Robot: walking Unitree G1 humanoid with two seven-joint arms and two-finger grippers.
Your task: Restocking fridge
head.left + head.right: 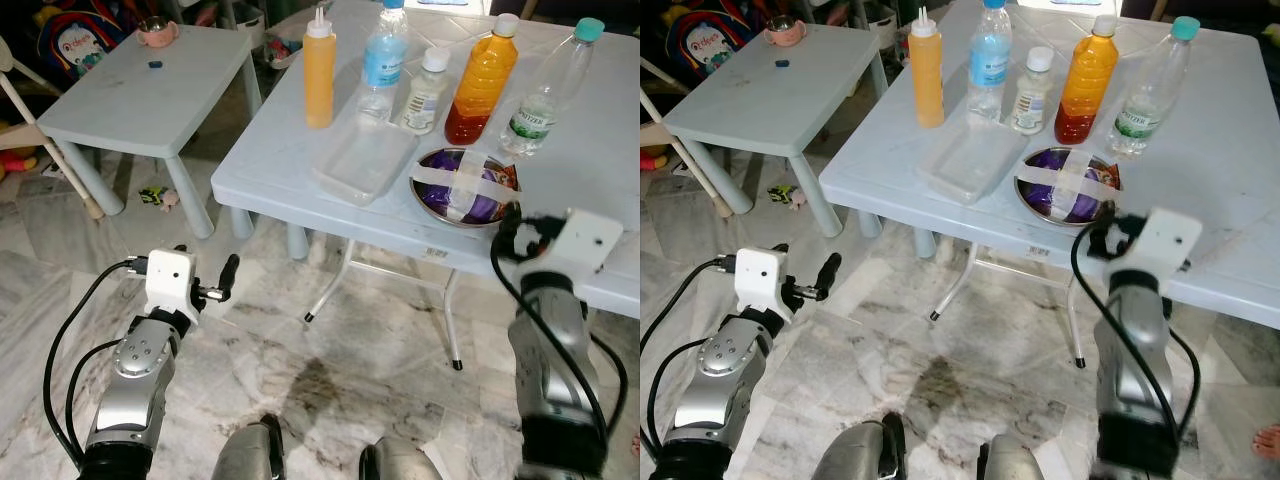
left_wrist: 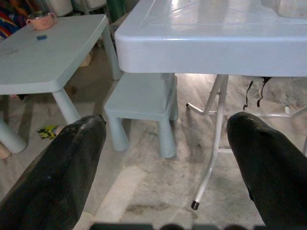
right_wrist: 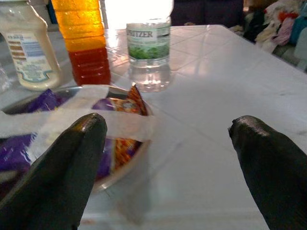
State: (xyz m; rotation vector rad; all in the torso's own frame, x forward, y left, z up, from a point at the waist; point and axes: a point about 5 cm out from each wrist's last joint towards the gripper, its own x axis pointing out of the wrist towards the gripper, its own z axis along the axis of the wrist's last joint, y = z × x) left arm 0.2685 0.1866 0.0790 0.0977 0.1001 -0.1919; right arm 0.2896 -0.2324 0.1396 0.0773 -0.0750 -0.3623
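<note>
On the white folding table (image 1: 270,165) stand a yellow squeeze bottle (image 1: 319,75), a blue-labelled water bottle (image 1: 382,62), a small white bottle (image 1: 425,95), an orange juice bottle (image 1: 480,85) and a clear green-capped bottle (image 1: 545,95). In front of them lie a clear plastic container (image 1: 365,160) and a metal bowl (image 1: 462,188) of purple packets under white tape. My right gripper (image 3: 168,124) is open at the table's near edge, level with the bowl (image 3: 72,129), one finger in front of it. My left gripper (image 1: 205,265) is open, at tabletop height left of the table.
A small pale table (image 1: 150,90) with a pink cup (image 1: 157,32) stands at the left. A low stool (image 2: 141,96) sits under the folding table, beside its thin metal legs (image 1: 330,285). Toys and a backpack (image 1: 75,35) lie behind. Marble floor lies underfoot.
</note>
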